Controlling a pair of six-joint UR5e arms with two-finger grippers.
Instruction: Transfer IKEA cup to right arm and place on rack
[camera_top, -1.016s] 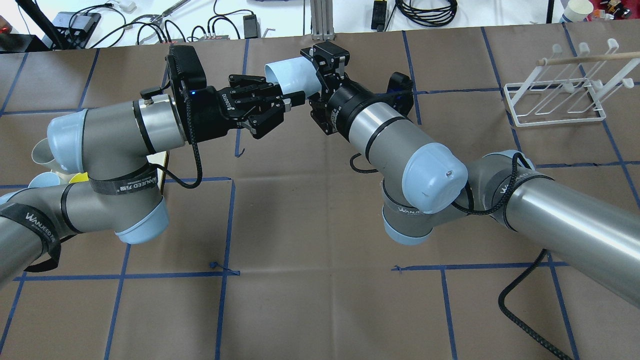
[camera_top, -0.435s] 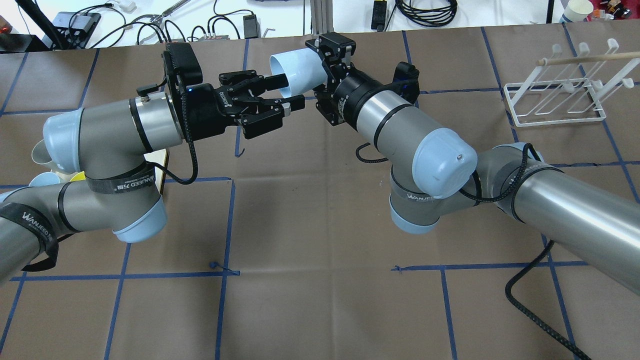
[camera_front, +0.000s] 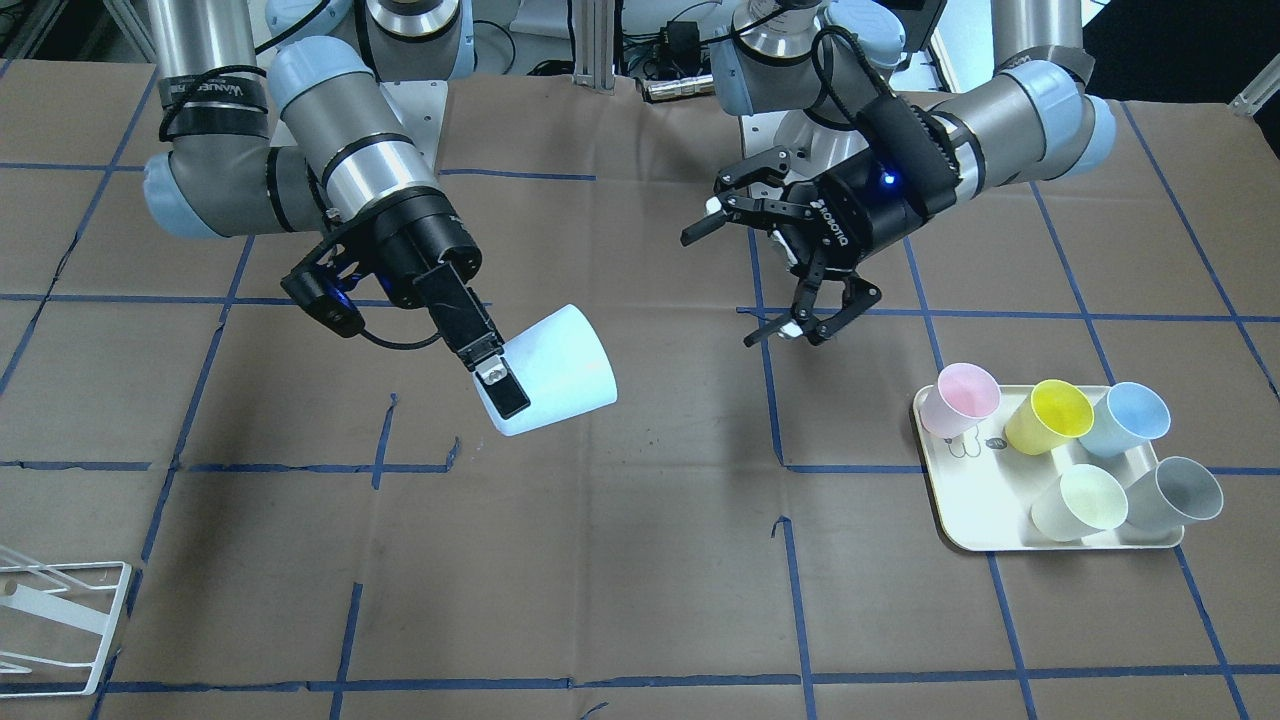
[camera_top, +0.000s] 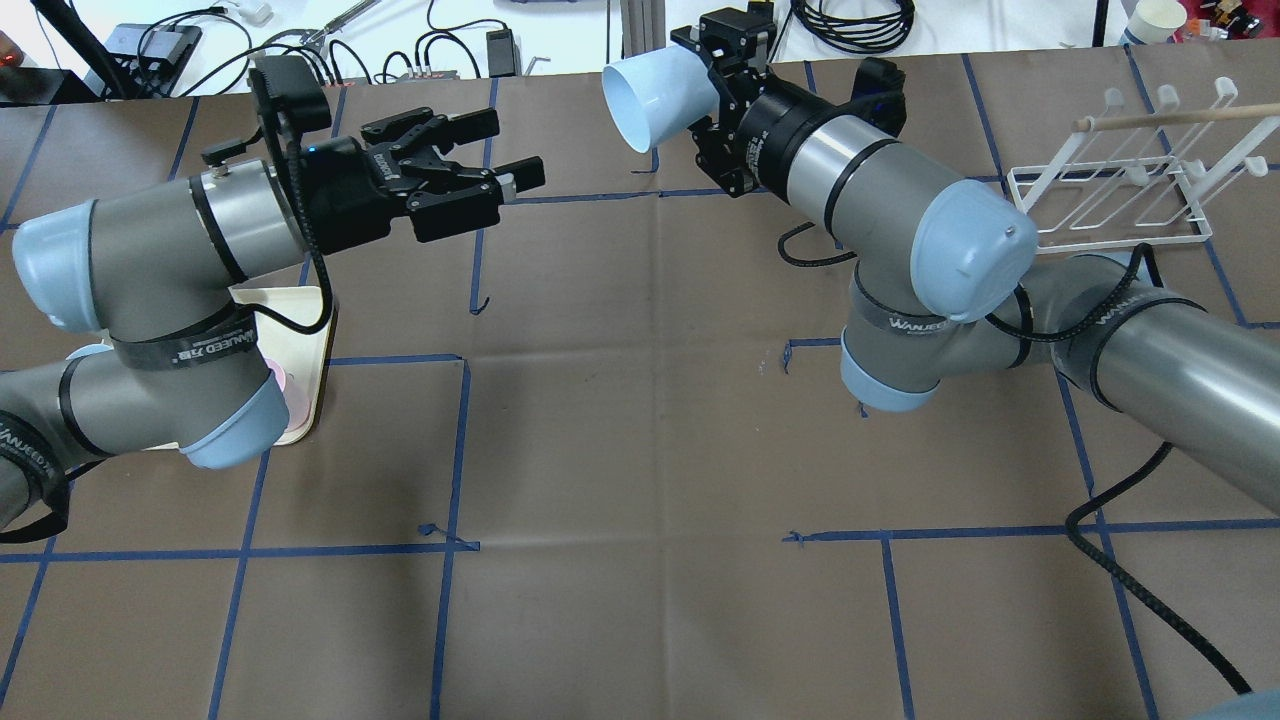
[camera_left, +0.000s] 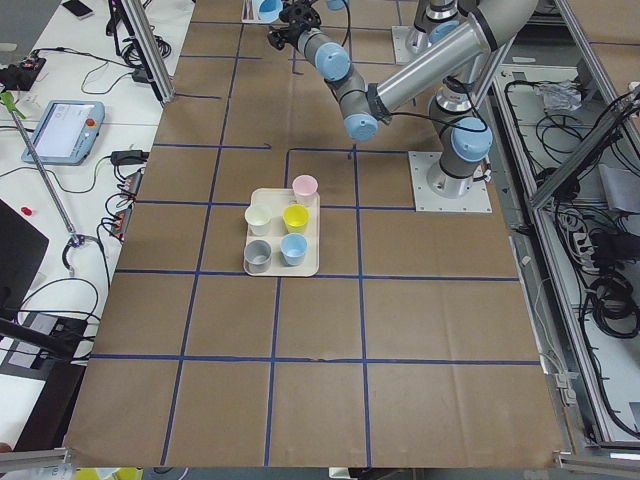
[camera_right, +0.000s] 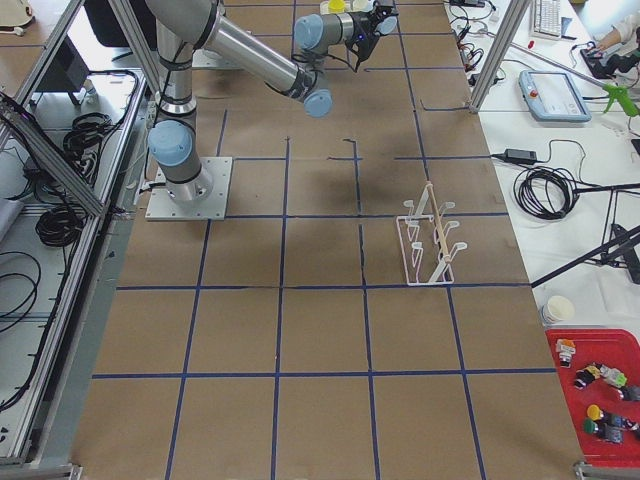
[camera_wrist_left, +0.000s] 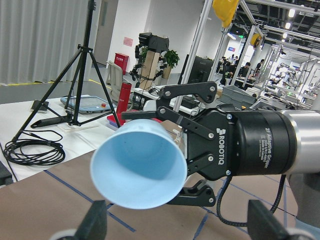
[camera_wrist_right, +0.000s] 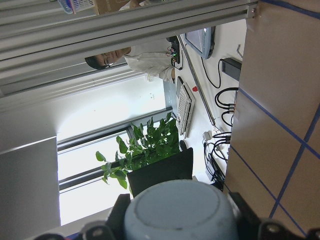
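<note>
Left end effector (camera_top: 508, 150): spread wide and empty; it has backed off the cup since a second ago.
Cup (camera_top: 655, 95): airborne, lying sideways, mouth facing left.
Right end effector (camera_top: 714, 82): clamped on the cup's base, carrying it alone.
Rack (camera_top: 1105, 210): far right on the bench (camera_top: 640, 450), well apart from the cup; your handover looks done, placement remains.

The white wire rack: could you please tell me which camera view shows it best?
The overhead exterior view: the rack appears large and nearly whole. The exterior right view shows it whole but small; the front-facing view catches only a corner; the others miss it.
</note>
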